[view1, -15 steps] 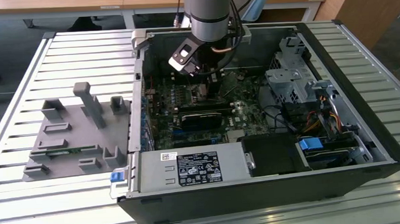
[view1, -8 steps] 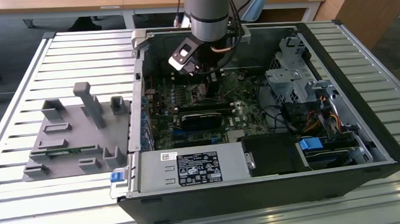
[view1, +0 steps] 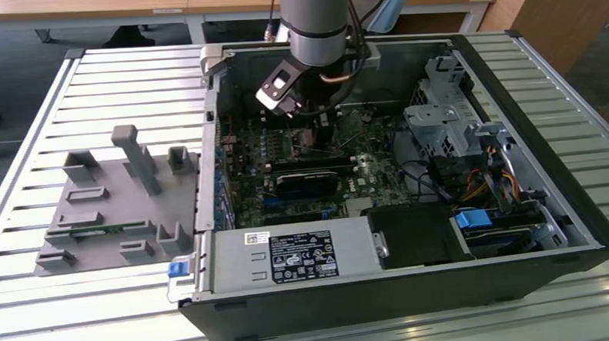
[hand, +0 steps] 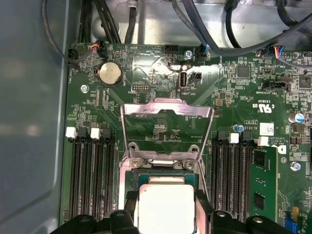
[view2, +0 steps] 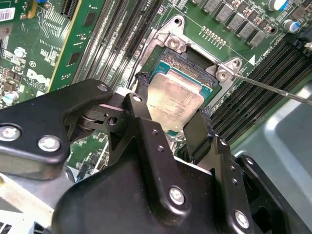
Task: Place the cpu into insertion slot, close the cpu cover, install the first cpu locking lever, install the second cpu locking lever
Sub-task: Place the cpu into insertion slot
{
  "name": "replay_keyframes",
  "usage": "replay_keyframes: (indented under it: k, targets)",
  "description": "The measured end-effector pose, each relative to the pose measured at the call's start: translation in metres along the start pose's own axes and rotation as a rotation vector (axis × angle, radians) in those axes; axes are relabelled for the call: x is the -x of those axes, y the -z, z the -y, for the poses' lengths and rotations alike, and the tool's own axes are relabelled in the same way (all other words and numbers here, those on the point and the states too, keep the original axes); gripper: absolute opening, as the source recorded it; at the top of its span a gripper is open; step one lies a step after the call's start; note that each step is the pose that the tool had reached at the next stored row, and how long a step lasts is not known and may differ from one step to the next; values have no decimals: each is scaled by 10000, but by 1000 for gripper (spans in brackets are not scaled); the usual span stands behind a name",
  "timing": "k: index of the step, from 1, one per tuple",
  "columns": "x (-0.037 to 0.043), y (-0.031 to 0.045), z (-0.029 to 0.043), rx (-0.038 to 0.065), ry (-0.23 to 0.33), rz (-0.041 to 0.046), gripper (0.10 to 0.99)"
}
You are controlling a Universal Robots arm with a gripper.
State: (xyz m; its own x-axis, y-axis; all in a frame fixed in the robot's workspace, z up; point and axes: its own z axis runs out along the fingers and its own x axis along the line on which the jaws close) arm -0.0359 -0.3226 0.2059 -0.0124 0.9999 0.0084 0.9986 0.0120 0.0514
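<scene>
My gripper (view2: 171,103) reaches down into the open computer case over the middle of the green motherboard (view1: 283,152). Its two black fingers (view2: 141,92) flank the cpu (view2: 178,95), a tan-silver square chip, and press on two opposite edges. The cpu sits level in or just over the insertion slot (view2: 187,54), the dark socket with a pale metal rim. In the first wrist view the cpu (hand: 165,207) lies between the fingers, and beyond it the cpu cover (hand: 165,108), a thin grey frame, stands flipped open. A thin metal locking lever (view2: 273,90) sticks out beside the socket, unlatched.
Long black memory slots (hand: 92,175) run on both sides of the socket. A black card (view1: 307,182), the power supply (view1: 293,256) and a drive cage (view1: 441,130) crowd the case. A grey fixture (view1: 115,202) stands on the slatted table at the exterior view's left.
</scene>
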Motion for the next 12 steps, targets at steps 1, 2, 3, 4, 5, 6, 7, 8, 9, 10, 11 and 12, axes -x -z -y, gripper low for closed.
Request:
replay_keyframes:
  k: [1, 2, 3, 4, 5, 6, 7, 8, 9, 10, 11, 12]
  targets:
    - [0, -7, 4, 0, 1, 0, 541]
    - [-1, -15, 8, 0, 1, -1, 541]
    - [-1, -21, 10, -1, 1, 0, 541]
    - [-1, -29, 11, -1, 3, 0, 541]
    - [-2, -35, 11, 0, 2, -1, 541]
    - [-5, -41, 12, -1, -2, 0, 541]
    - [-8, -46, 12, -1, -8, 1, 541]
    - [-11, -51, 12, 0, -11, 0, 541]
    - [-13, -55, 12, -1, -14, 0, 541]
    - [-16, -58, 12, -1, -16, 1, 541]
    - [-16, -61, 12, 0, -17, 1, 541]
    - [-16, -64, 13, -1, -18, 1, 541]
